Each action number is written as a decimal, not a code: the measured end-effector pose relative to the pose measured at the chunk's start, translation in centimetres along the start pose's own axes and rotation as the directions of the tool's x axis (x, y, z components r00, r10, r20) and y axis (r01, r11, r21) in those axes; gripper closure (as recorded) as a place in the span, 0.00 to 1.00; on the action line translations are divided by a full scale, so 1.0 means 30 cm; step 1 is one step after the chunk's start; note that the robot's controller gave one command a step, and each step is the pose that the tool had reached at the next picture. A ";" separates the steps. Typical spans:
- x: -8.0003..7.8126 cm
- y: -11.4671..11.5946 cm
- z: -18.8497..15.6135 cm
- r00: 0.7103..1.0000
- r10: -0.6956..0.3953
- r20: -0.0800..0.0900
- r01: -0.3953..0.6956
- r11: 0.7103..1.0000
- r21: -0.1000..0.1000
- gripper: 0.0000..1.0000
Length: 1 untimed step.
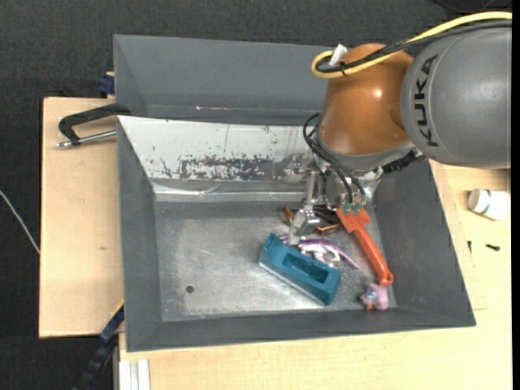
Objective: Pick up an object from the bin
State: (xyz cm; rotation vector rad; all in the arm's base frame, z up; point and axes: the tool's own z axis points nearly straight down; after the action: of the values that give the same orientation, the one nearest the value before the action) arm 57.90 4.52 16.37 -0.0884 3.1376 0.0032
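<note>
1. The gripper (297, 232) is low in the bin (203, 275), just right of the frame's centre. Its tip is at the upper end of a teal, box-shaped block (301, 271) that lies slantwise on the floor. You cannot tell from this angle whether the gripper is apart or together, and nothing can be seen clamped in it.
2. The block is the nearest candidate to pick. Close around it are a white and purple piece (333, 254) touching its upper right edge, a small dark tangle (319, 214) just behind the gripper, and a long orange tool (371, 252) running down to the lower right. A small pink thing (375, 298) sits by the tool's lower end.
3. Watch the crowding, because a close here could catch the white and purple piece or the tangle along with the block, or instead of it.
4. The block looks broad and hard-edged. A grip on one end may let it swing or slip out as it rises.
5. The orange tool lies close to the right wall, so a nudge could wedge it there.
6. The bin floor is scuffed bare grey metal and probably slick, so things may slide away instead of seating. The walls slope inward, and the back wall (219, 149) is shiny and speckled.
7. Dark carpet (244, 6) lies beyond the bin at the top of the frame.
</note>
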 end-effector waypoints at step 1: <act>-0.004 -0.045 0.145 0.995 -0.098 0.003 0.098 0.995 0.003 0.00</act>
State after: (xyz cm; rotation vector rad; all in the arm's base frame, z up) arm 58.10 3.19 12.02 -0.2422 3.1261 -0.0008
